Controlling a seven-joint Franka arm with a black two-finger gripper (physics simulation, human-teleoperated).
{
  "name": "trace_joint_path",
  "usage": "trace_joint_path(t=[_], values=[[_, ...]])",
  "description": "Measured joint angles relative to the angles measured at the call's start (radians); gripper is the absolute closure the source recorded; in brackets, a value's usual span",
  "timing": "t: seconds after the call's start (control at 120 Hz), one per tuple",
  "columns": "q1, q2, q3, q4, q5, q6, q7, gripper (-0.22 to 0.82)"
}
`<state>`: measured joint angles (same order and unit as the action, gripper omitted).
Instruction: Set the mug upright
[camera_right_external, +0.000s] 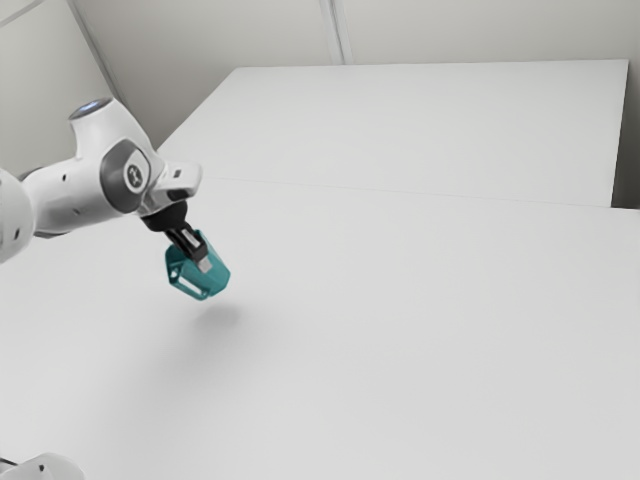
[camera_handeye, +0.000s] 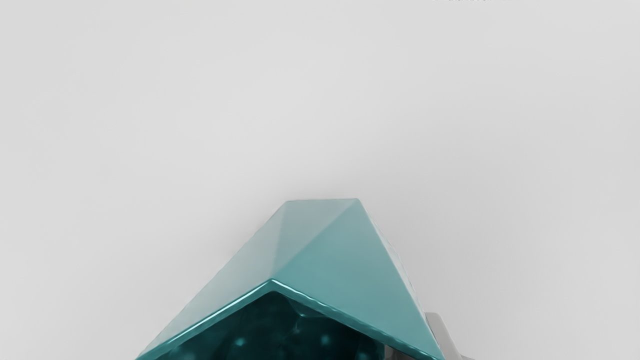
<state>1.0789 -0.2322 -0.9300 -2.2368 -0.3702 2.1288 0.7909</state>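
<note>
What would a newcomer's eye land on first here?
Likely the teal mug, the lone bright colour, tilted in the black gripper above the white table. Next, the bulky white arm entering from the exterior view's left, and the mug's dark mouth facing the wrist camera.

One jointed robot arm, white with grey trim (camera_right_external: 90, 190), at nine o'clock. One black two-finger gripper (camera_right_external: 202, 262), pointing to five o'clock, closed on the mug. One faceted teal mug (camera_right_external: 216, 279), tilted, held above the smooth white table (camera_right_external: 420, 350); soft grey shadow (camera_right_external: 218, 316) at its six o'clock. Pale grey wall (camera_right_external: 450, 30), twelve o'clock.
</note>
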Motion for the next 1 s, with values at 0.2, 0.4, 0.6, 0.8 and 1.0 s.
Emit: trace_joint_path(t=[0.2, 0.4, 0.6, 0.8, 1.0], values=[[0.0, 0.016, -0.06, -0.019, 0.008, 0.062, -0.065, 0.79], [0.0, 0.079, -0.091, -0.022, 0.069, 0.107, -0.118, 0.79], [-0.005, 0.131, -0.105, -0.026, 0.113, 0.127, -0.162, 0.79], [-0.031, 0.217, -0.109, -0.018, 0.202, 0.14, -0.202, 0.79], [-0.044, 0.283, -0.108, -0.002, 0.306, 0.16, -0.238, 0.71]])
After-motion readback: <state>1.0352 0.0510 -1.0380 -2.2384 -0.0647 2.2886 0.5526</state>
